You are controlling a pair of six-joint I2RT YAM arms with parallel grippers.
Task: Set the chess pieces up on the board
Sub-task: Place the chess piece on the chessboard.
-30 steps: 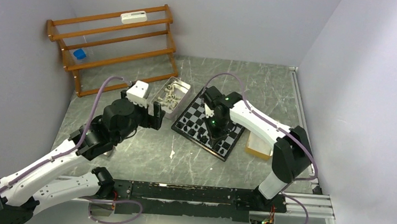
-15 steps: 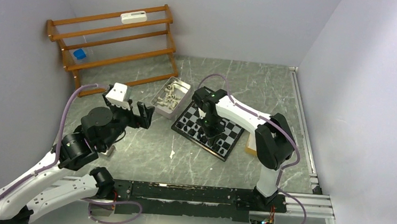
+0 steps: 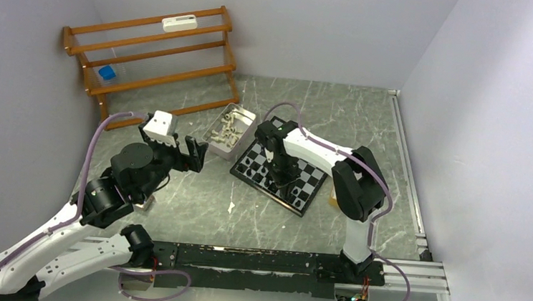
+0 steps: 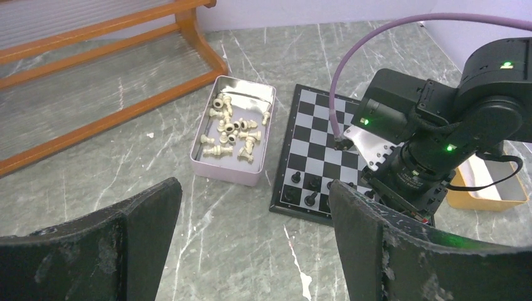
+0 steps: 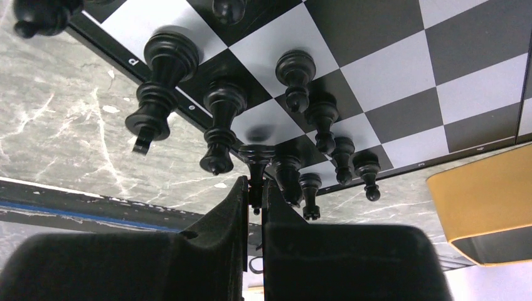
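My left gripper (image 3: pixel 196 153) has drawn back from the tin tray (image 4: pixel 231 174) over the last second. It now hangs near the tray on its left, fingers spread wide and carrying nothing, so no white piece has left the tin on this pass. The tray sits just beside the board's left edge and holds a loose heap of cream-white pieces (image 4: pixel 232 128), lying every which way.

The board (image 4: pixel 320 125) is mostly bare toward the far side. The black pieces (image 5: pixel 157 81) stand crowded along its near edge (a couple are off their squares, by the look of it).

My right gripper (image 5: pixel 254 188) has come down over that crowded edge, and its fingers are pinched tight on the head of one black piece (image 5: pixel 254 155). The base hangs over a white square among its neighbours, and I cannot tell whether it has touched down. I judge this to be the placing step for that piece, with little room on either side.

Furthest right, beside the board, lies the yellow tray (image 5: pixel 477 207). I make out no piece in the part of it that shows.
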